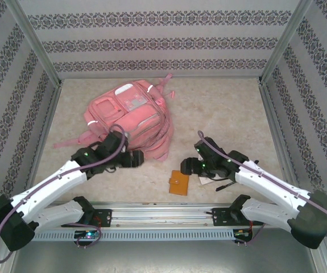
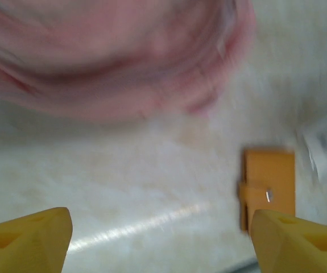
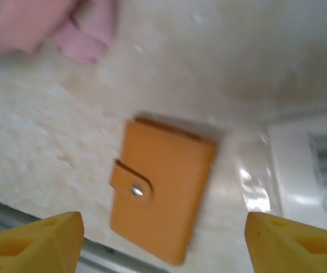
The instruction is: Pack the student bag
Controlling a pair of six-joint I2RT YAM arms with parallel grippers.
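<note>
Spread wide, the right gripper (image 3: 166, 242) is held open above an orange wallet (image 3: 160, 187), which is laid flat and snapped shut near the worktop's (image 1: 226, 108) near edge, beside a white barcoded packet (image 3: 317, 165). The left gripper (image 2: 163, 242) is likewise held open, close to the near side of the student bag (image 1: 129, 116), which is laid toward the worktop's far left.

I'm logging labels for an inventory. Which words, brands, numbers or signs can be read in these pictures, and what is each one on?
No text here can be read.
On the white packet: a striped, barcode-like label, too blurred to read.
On the pink backpack: any print in the clear front pocket is too small to make out.
On the orange wallet: no lettering visible, just a metal snap.
</note>
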